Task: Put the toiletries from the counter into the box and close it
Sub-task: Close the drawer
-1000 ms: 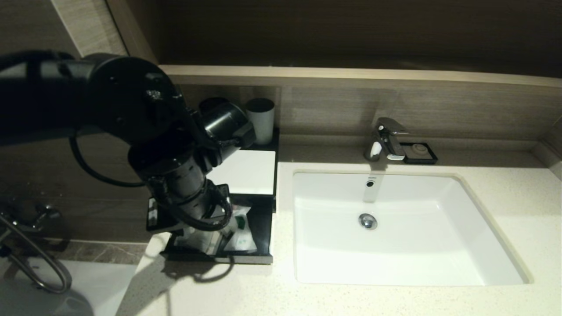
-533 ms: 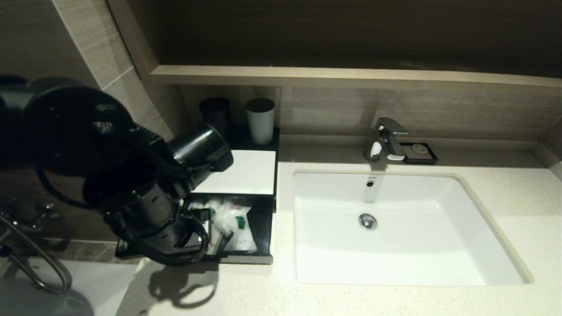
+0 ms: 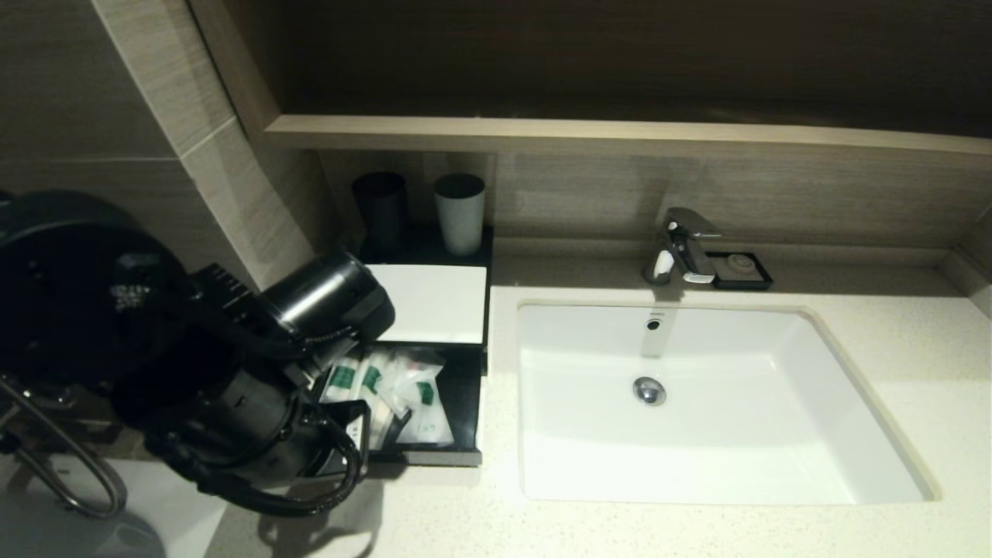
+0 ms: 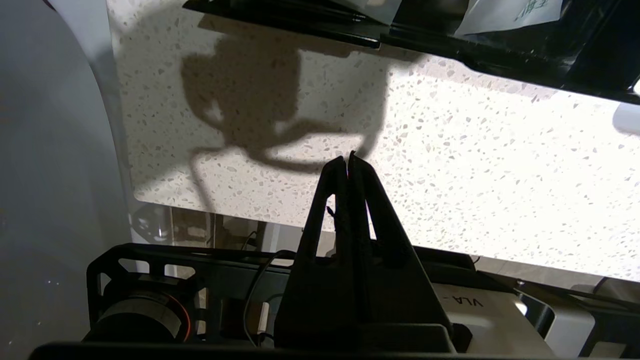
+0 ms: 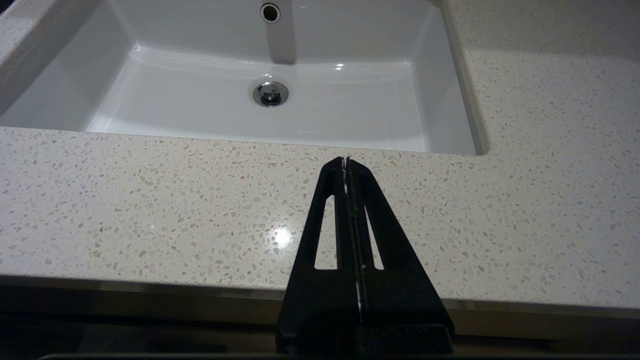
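Crinkly plastic-wrapped toiletries lie in the glossy black box's pulled-out drawer on the speckled stone tabletop. The left claw hangs closed and empty before it; the right claw is closed too.

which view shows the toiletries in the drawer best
The head view: the toiletries lie in the box's open drawer. The left wrist view catches only packet corners over the drawer rim; the right wrist view shows none.

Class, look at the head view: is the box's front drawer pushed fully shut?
No, the drawer stands pulled out with the toiletries lying in it.
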Controlling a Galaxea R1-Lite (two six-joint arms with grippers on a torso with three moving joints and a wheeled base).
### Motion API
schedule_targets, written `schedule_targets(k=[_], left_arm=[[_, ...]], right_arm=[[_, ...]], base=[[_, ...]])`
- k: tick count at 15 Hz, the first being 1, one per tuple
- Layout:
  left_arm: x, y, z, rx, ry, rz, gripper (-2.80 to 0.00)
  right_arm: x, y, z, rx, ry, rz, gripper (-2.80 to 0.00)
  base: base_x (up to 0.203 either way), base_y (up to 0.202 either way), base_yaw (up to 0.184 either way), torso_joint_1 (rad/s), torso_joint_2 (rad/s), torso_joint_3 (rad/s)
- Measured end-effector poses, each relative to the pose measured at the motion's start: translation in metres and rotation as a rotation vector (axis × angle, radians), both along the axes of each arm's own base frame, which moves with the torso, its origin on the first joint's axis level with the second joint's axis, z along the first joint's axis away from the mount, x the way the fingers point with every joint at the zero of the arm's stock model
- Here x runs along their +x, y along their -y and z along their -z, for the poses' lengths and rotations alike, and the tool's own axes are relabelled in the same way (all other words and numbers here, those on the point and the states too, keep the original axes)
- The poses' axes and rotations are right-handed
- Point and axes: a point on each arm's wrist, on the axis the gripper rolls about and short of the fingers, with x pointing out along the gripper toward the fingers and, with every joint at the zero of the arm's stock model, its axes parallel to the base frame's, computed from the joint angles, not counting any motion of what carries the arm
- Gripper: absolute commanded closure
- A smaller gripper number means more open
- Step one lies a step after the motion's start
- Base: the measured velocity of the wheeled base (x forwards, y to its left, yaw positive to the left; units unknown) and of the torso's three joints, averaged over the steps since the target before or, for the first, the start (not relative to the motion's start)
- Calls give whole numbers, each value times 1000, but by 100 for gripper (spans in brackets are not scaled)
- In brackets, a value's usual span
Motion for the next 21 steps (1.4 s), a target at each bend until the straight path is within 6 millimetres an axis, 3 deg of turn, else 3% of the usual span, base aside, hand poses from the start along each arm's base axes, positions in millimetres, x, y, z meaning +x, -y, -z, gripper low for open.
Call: schedule_targets(k=[6,21], left_arm=[[2,3,18,-5,15,19,0],[13,12,37,19,-47,24,0]], right_arm=[[0,0,0,0,0,0,0],[0,0,0,0,0,0,0]], base=[[0,0,0,0,0,0],[0,0,0,0,0,0]])
